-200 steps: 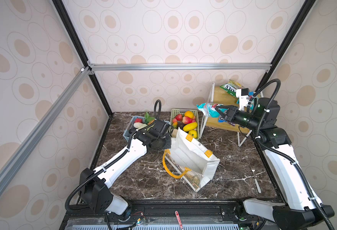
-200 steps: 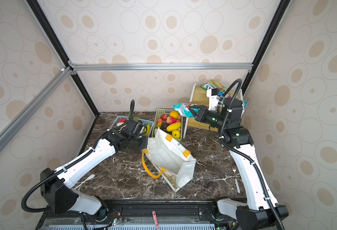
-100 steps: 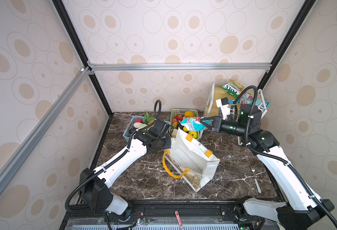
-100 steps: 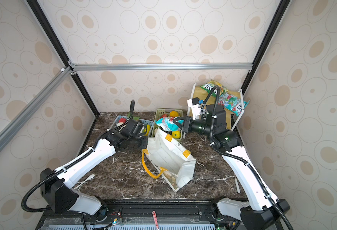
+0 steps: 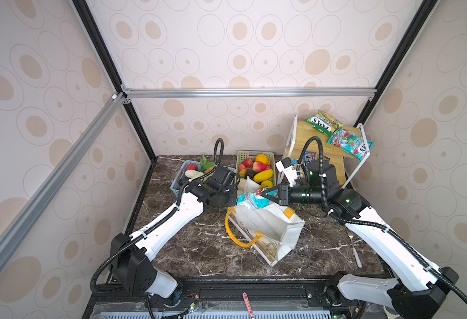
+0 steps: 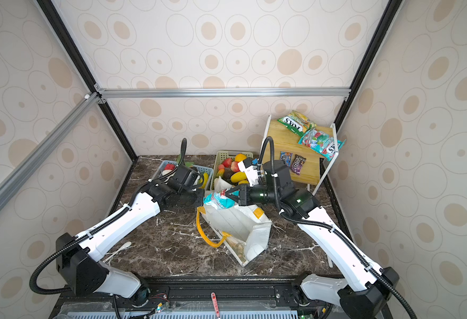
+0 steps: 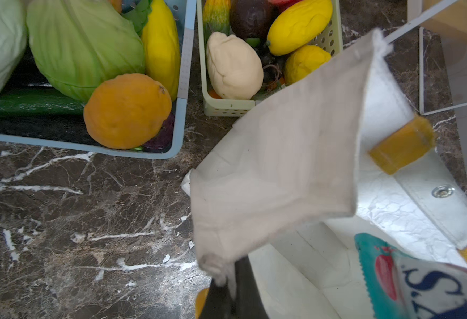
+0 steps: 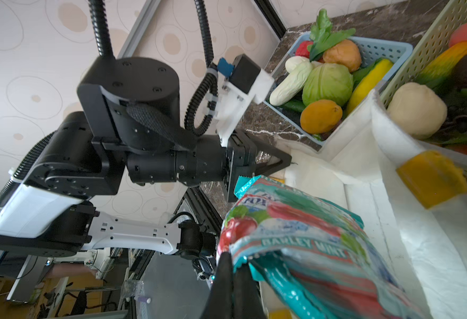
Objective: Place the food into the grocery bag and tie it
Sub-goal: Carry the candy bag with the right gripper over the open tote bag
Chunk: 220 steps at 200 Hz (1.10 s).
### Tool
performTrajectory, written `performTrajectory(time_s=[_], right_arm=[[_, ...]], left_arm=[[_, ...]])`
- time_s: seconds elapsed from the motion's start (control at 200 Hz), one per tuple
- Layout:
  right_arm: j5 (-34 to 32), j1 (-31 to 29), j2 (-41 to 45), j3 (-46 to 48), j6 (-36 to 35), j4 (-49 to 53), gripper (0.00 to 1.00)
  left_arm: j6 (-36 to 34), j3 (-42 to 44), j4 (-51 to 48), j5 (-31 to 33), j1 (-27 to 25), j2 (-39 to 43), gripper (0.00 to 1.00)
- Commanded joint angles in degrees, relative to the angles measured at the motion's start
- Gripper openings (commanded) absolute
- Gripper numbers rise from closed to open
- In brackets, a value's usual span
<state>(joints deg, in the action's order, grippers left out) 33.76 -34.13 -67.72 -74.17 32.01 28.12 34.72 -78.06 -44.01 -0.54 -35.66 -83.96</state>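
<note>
— Where both top views look down on the surface (image 5: 188, 243), what does the right gripper (image 5: 264, 193) have?
— Its jaws are clamped on one end of the teal packet (image 5: 250, 200). The packet hangs just over the open mouth of the grocery bag (image 5: 265, 229), which sits on the surface between the two arms.
— And the left gripper (image 5: 233, 196)?
— Closed as well, pinching the bag's white rim, just beside the packet.
— What about the left wrist view?
— Dark fingers (image 7: 235, 292) nip a fold of the rim (image 7: 276, 171) and hold it up. The packet's teal edge (image 7: 378, 276) shows beside it, over the bag's white inside. A blue basket (image 7: 182, 82) and a green basket (image 7: 227, 107) of fruit and vegetables stand near the bag.
— Right wrist view?
— The fingers (image 8: 227, 279) squeeze the packet's crimped edge. The packet (image 8: 296, 234) reaches out beyond them above the bag's opening (image 8: 392, 221). The left gripper (image 8: 282, 163) faces it closely; I cannot tell whether they touch.
</note>
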Motion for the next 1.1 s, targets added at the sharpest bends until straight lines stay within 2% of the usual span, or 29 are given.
performTrajectory(time_s=[0.0, 0.235, 1.095], right_arm=[[-1.1, -1.3, 1.8, 1.1, 0.1, -0.8, 0.0], [-4.1, -3.0, 2.6, 4.5, 1.5, 0.2, 0.0], [-14.5, -3.5, 2.7, 6.0, 0.0, 21.0, 0.0]], left_arm=[[-1.7, -2.2, 0.3, 2.0, 0.3, 0.4, 0.0], [-1.6, -1.3, 0.9, 1.8, 0.3, 0.9, 0.0], [-2.7, -2.2, 0.0, 0.9, 0.3, -0.6, 0.0]])
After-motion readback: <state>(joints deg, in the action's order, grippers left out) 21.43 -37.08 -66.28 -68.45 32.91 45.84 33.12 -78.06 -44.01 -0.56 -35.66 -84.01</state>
